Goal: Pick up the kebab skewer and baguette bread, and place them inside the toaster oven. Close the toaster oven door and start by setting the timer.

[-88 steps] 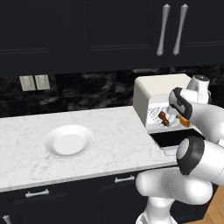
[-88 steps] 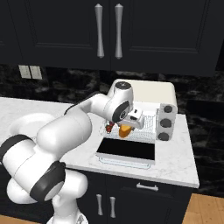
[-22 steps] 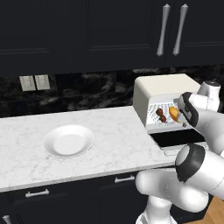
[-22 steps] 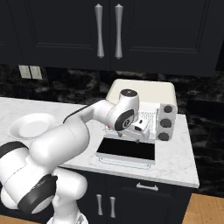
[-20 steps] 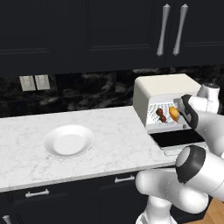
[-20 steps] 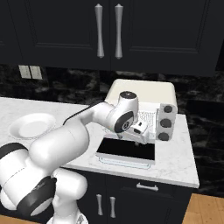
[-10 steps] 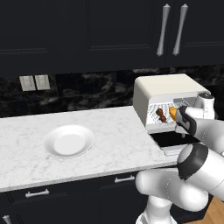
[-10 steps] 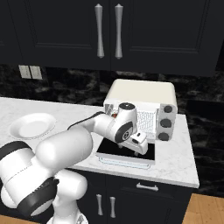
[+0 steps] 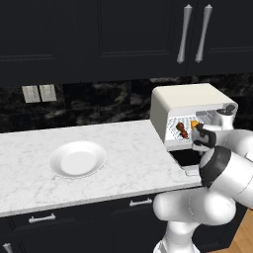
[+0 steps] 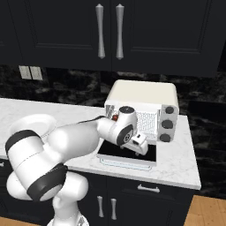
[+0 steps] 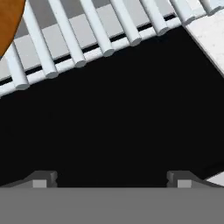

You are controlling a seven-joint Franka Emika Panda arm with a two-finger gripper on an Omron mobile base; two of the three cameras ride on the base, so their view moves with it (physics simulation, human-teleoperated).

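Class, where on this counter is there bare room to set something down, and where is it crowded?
Free: the marble counter between the white plate and the toaster oven, and the strip behind the plate. Crowded: the oven's front, where its open door lies flat under the arm.

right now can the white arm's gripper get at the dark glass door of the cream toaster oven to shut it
Probably yes. The gripper is open, holds nothing and hangs just above the dropped-open dark glass toaster oven door. Nothing lies on the door. The kebab skewer and baguette bread already sit on the rack inside.
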